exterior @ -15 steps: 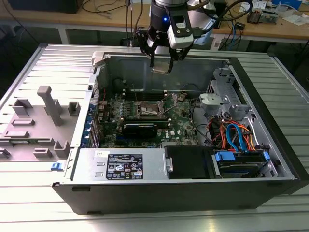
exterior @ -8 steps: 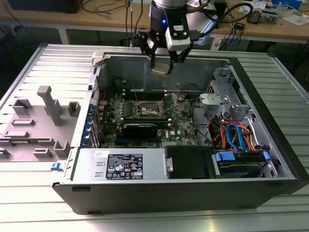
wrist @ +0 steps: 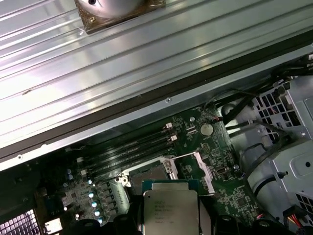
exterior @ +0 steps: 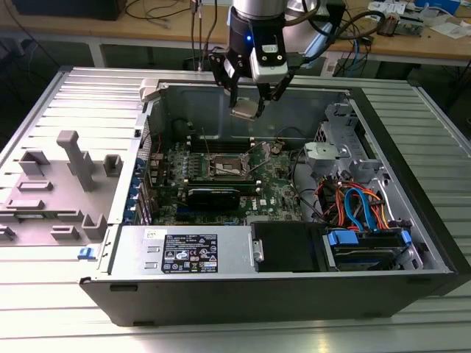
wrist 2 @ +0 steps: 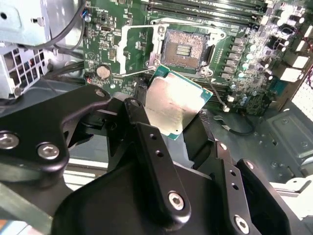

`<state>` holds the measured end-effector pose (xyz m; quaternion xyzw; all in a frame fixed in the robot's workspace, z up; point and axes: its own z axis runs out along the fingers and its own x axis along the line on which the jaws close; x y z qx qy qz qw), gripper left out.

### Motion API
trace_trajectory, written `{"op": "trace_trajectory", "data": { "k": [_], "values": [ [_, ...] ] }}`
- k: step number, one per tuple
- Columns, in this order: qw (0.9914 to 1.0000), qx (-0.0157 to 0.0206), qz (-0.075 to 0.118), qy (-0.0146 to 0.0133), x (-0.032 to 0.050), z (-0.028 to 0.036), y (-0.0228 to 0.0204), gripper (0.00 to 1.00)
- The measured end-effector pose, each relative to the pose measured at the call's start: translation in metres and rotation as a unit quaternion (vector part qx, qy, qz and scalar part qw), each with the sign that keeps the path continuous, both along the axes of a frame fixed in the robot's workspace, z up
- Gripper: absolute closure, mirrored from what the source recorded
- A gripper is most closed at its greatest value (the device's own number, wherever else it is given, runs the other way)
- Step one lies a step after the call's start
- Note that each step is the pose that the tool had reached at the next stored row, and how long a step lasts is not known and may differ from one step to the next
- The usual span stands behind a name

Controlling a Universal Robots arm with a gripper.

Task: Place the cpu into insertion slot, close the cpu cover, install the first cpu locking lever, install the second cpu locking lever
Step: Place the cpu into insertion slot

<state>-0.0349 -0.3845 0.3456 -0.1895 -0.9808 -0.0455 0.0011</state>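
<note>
My gripper (exterior: 247,108) hangs inside the open computer case, above the green board, and is shut on the cpu (exterior: 245,112). The cpu (wrist 2: 175,102) is a flat square chip with a dull silver top, held tilted between my black fingers (wrist 2: 146,139). Its printed face (wrist: 169,211) shows in the first wrist view. Below it lies the insertion slot (wrist 2: 185,49), a square socket with a dark centre and nothing in it, also seen in the exterior view (exterior: 225,166). The cpu cover (wrist 2: 133,46) is swung open beside the slot, and thin wire levers stand loose around it.
Long black memory slots (exterior: 221,140) run behind the socket. A power supply (exterior: 188,251) sits at the case front. A drive cage with coloured cables (exterior: 360,209) is on the exterior view's right. A grey fixture (exterior: 70,173) stands outside the case on the left.
</note>
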Motion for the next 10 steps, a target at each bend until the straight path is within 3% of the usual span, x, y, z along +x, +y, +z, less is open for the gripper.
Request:
{"op": "trace_trajectory", "data": {
  "k": [4, 7, 10],
  "values": [
    [0.99962, 0.0, -0.027, 0.0, 0.0, -0.0027, 0.0, 0.45],
    [0.99864, 0.0, -0.052, 0.0, 0.0, -0.0048, 0.0, 0.45],
    [0.99789, -0.0002, -0.065, 0.0003, 0.0, -0.0055, -0.0001, 0.45]
  ]
}}
